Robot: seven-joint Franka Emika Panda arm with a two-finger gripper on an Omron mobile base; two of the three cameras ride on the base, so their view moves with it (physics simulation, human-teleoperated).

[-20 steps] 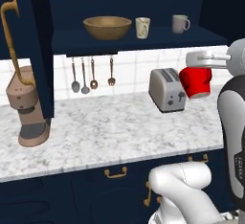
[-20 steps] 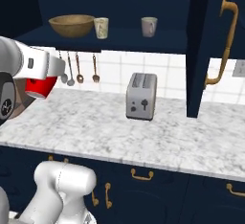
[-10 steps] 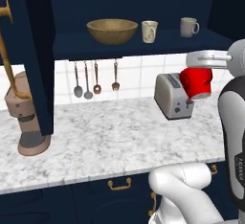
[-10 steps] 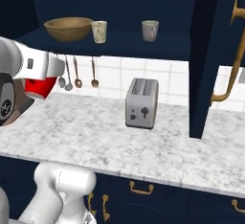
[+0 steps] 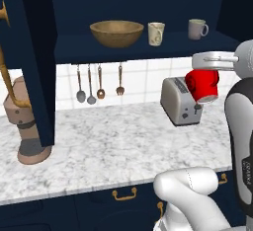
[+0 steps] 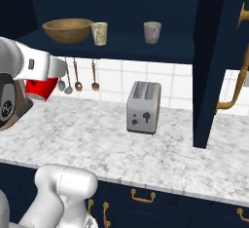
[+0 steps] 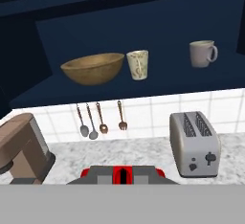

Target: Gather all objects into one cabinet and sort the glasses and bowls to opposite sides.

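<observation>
Both base views flank the arm, sharing the toaster [image 5: 181,100]; the hand view faces it level.

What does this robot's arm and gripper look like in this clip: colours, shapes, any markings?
The arm is made of glossy white, rounded, tube-like segments joined by dark grey bands. A dark round joint cap with faint markings shows in the right base view. The white hand carries a flat light-grey bar, and the gripper has small dark fingertips. No loose cables show.

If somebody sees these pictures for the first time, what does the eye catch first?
The glossy red cup, held in the claw above the marble counter beside the toaster. Next, the open navy cabinet, where a wooden bowl and two mugs stand on the shelf.
</observation>
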